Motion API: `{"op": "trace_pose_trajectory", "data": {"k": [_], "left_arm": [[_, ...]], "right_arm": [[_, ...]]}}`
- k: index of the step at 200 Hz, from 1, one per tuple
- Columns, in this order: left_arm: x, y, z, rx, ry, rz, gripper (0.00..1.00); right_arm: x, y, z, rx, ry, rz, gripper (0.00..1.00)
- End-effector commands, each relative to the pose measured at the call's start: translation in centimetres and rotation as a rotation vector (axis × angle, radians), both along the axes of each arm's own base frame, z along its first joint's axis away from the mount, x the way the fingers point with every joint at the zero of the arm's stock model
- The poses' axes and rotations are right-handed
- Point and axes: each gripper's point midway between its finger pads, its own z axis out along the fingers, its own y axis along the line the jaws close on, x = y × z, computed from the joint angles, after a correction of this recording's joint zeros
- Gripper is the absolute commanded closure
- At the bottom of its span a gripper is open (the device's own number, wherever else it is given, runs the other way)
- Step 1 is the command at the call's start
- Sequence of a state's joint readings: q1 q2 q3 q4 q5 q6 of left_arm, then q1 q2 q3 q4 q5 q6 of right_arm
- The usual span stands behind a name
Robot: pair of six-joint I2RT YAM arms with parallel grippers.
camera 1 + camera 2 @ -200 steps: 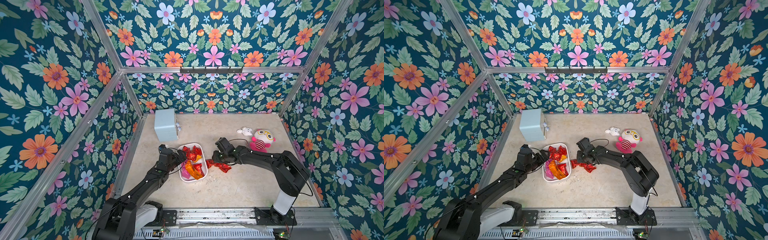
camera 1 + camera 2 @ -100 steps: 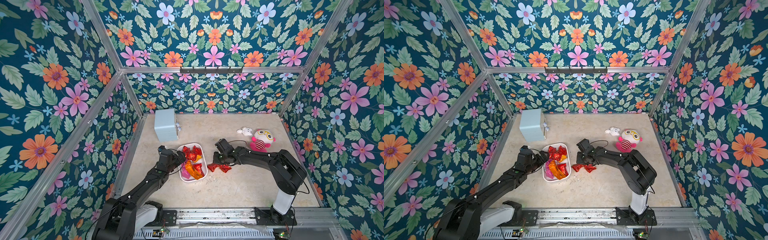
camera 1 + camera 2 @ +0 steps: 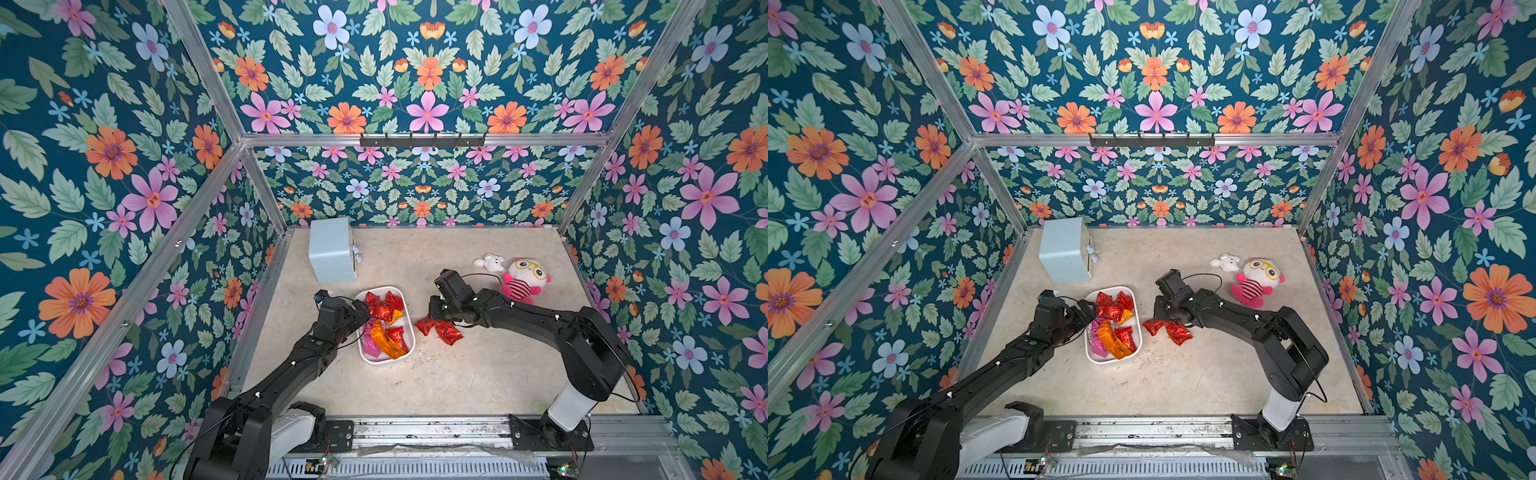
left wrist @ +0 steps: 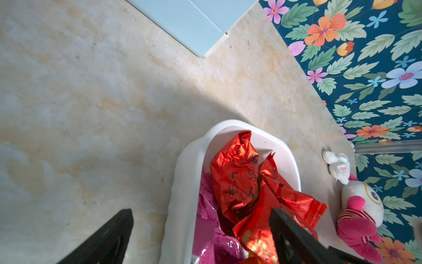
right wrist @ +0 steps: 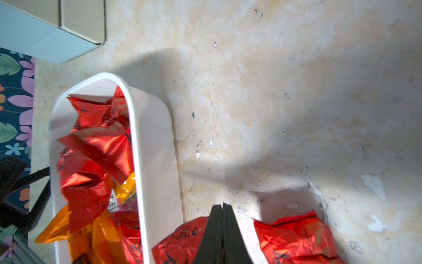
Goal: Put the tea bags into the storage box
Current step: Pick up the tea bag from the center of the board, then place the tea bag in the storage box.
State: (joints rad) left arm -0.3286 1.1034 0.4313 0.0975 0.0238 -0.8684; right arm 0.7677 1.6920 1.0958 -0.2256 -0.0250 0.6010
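Observation:
The white storage box (image 3: 384,360) (image 3: 1113,360) lies mid-table and holds several red, pink and orange tea bags (image 3: 384,305) (image 4: 235,173). Two red tea bags lie on the table just right of it (image 3: 446,330) (image 3: 1177,332). My right gripper (image 3: 432,318) (image 5: 222,205) is down at the one nearer the box (image 5: 182,242), jaws shut, with its foil edge pinched between the fingers. The second loose bag (image 5: 296,235) lies beside it. My left gripper (image 3: 363,318) (image 4: 201,211) is open and straddles the box's left wall (image 4: 182,182), one finger outside, one over the bags.
A pale blue drawer box (image 3: 332,249) stands at the back left. A pink plush doll (image 3: 521,280) and a small white plush (image 3: 490,262) lie at the back right, close behind my right arm. Flowered walls enclose the table.
My right gripper has gone from open to shut at the loose red tea bag beside the box. The left arm has stayed where it was.

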Motion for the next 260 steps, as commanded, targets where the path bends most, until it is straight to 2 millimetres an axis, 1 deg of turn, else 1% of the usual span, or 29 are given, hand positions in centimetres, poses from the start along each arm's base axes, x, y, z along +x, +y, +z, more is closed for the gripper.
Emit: {"op": "trace_pose_trajectory", "data": {"k": [1,24,48,69,108,140,170,179,194,212,228,237,260], "left_arm": [[0.4,0.6,0.5,0.018,-0.014,0.035,0.01],[0.6,0.8,0.9,0.028,-0.020,0.041,0.01],[0.5,1.0,0.8,0.030,-0.016,0.045,0.01],[0.2,1.3,0.7,0.034,-0.014,0.054,0.01],[-0.4,1.9,0.4,0.035,-0.012,0.075,0.01],[-0.6,1.9,0.1,0.037,-0.005,0.074,0.01],[-0.5,2.0,0.1,0.037,-0.003,0.076,0.01],[-0.5,2.0,0.0,0.039,-0.001,0.076,0.01],[-0.5,1.9,0.0,0.040,0.001,0.073,0.01],[-0.4,2.0,0.1,0.040,-0.002,0.075,0.01],[-0.4,2.0,0.2,0.046,-0.004,0.077,0.01],[-0.3,2.1,0.3,0.051,-0.007,0.078,0.01],[-0.3,2.2,0.4,0.059,-0.008,0.078,0.01]], "right_arm": [[-0.1,0.7,1.6,0.014,-0.045,0.050,1.00],[-0.7,3.1,3.0,0.019,-0.097,0.134,1.00],[-1.7,6.0,3.7,-0.020,-0.150,0.237,1.00],[-2.5,7.7,3.1,-0.045,-0.153,0.297,1.00],[-3.3,9.8,2.4,-0.004,-0.136,0.354,1.00],[-4.3,11.2,1.8,0.020,-0.118,0.392,1.00],[-4.9,11.4,0.8,0.015,-0.092,0.392,1.00],[-4.9,11.3,0.8,0.019,-0.090,0.388,0.93],[-4.8,11.2,1.3,0.021,-0.100,0.379,0.75],[-4.4,10.6,2.1,0.005,-0.127,0.352,0.63],[-3.8,9.7,3.3,-0.018,-0.159,0.312,0.57],[-3.4,8.8,3.8,-0.042,-0.184,0.277,0.54],[-2.3,6.4,4.8,-0.110,-0.215,0.187,0.51]]}}
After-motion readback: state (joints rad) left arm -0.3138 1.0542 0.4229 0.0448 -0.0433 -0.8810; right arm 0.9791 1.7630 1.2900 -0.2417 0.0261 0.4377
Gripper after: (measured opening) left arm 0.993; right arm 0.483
